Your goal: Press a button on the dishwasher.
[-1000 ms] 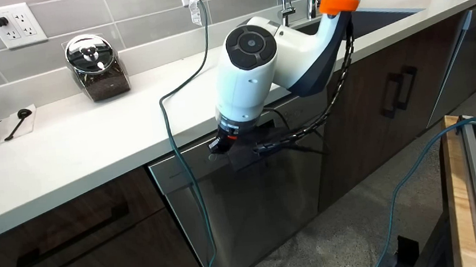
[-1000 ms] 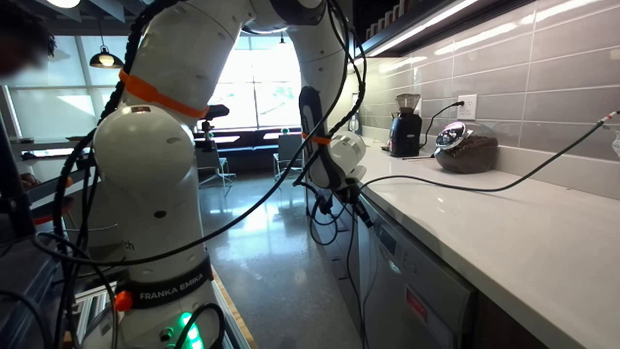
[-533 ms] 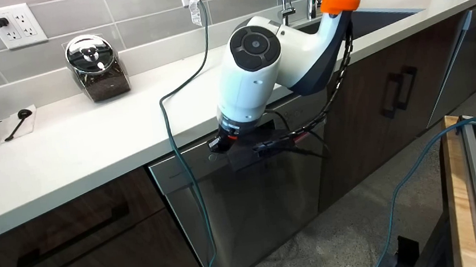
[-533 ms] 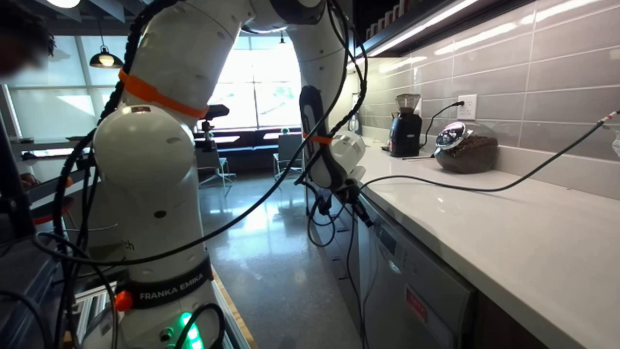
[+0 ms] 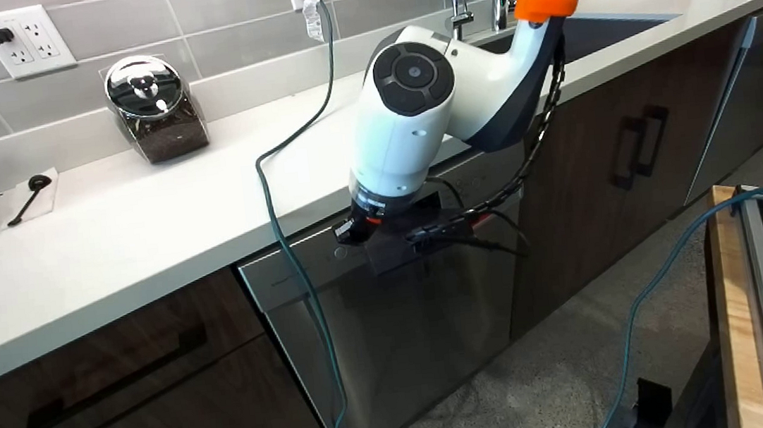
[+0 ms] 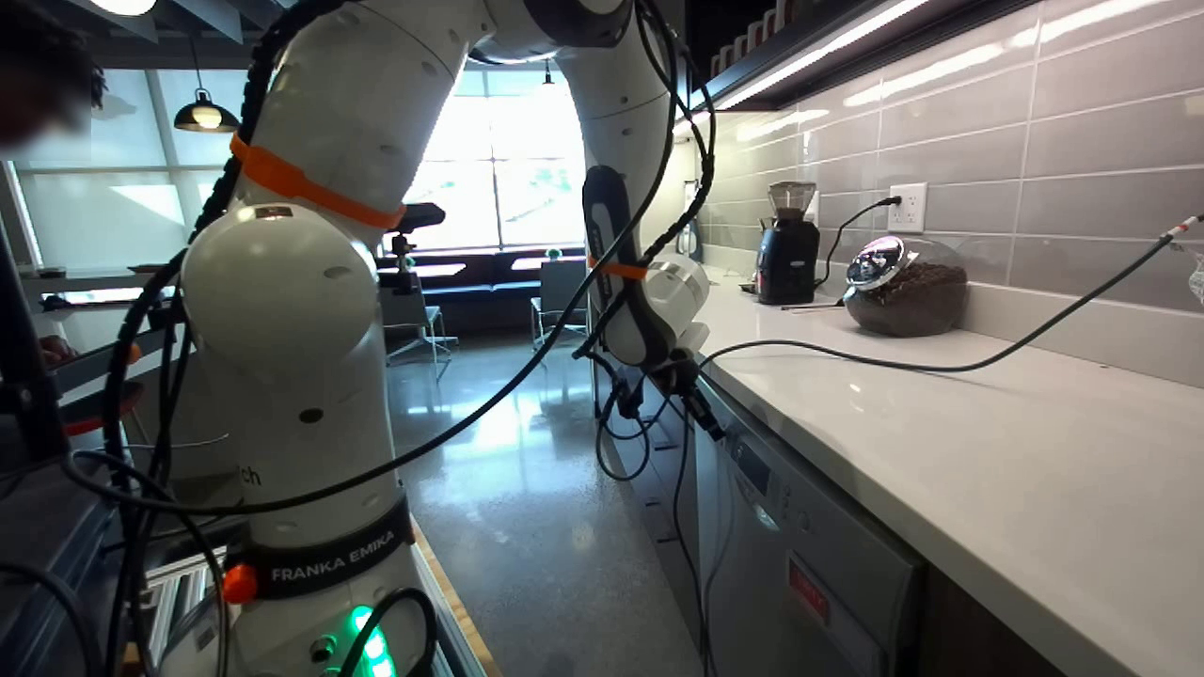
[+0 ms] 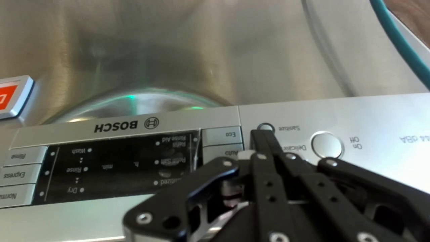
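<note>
Beneath the counter (image 5: pixel 107 236) we found the dishwasher (image 5: pixel 402 339), its control panel (image 7: pixel 215 117) facing the gripper (image 7: pixel 264 137), whose jaws were closed on nothing; contact we could not confirm. We judged a slow push, square and centred on one button (image 7: pixel 266 126), soundest. A cable (image 7: pixel 395 34) hung nearby, a possible snag, while a jar (image 5: pixel 156 113) on the counter obstructed nothing.

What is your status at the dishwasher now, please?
Gripper shut, empty, overlapping Sanitize button in wrist view, contact unclear. Bosch dishwasher closed. Teal cable hangs across its front, apart from gripper.
</note>
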